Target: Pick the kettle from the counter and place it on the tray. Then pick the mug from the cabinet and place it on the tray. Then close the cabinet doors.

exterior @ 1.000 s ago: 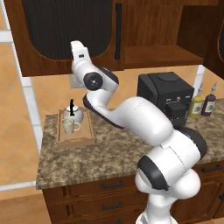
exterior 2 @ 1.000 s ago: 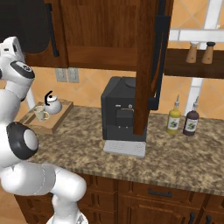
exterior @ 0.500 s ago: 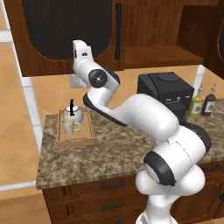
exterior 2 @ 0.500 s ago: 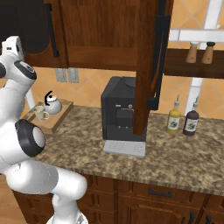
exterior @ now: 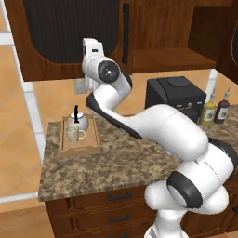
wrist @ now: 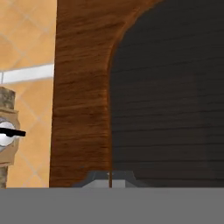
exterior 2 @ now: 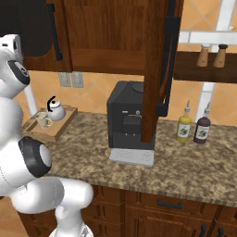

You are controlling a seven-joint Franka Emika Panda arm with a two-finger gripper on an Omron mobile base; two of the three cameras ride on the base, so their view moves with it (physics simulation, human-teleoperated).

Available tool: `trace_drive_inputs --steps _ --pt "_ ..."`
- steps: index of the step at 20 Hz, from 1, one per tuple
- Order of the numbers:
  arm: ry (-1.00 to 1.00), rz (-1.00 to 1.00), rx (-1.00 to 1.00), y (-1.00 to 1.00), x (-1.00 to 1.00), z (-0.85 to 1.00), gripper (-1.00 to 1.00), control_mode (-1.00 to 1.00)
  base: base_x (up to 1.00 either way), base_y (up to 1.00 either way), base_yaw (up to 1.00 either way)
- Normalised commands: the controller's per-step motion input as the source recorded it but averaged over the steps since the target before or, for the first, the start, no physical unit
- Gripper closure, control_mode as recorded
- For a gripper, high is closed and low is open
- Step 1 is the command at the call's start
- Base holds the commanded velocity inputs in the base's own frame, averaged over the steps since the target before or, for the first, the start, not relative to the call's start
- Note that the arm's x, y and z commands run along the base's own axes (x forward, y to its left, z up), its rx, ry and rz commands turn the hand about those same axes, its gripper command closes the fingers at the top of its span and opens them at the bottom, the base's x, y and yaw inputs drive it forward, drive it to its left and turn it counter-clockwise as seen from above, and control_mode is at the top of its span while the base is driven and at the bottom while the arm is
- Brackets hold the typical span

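Observation:
The silver-white kettle and the cream mug both sit on the wooden tray at the left end of the granite counter. My arm reaches up, its wrist in front of the left cabinet door. In the hand view my gripper is shut and empty, close against that door's wood frame and dark arched panel. The right cabinet door stands swung out, edge-on. The cabinet interior shows bare.
A big black coffee machine stands mid-counter under the open right door. Two bottles are to its right, below a shelf with grinders. Drawers with black handles run under the counter.
My hand has risen a little and moved away from the left door; the arm's lower links have swung right. Kettle, mug, tray and doors have not moved.

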Motion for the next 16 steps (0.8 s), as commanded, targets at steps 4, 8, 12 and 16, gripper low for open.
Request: trace_drive_inputs --steps 4,8,12,16 --pt "-0.14 -0.04 0.02 -0.42 -0.94 0.08 1.00 -1.00 0.00 0.00 0.00" --pt "-0.03 -0.01 0.01 -0.49 -1.00 0.31 1.00 -1.00 0.00 0.00 0.00" --pt "0.09 0.08 0.00 -0.60 -1.00 0.19 1.00 -1.00 0.00 0.00 0.00" --pt "0.15 0.26 0.00 -0.88 -0.89 0.00 1.00 -1.00 0.00 0.00 0.00"
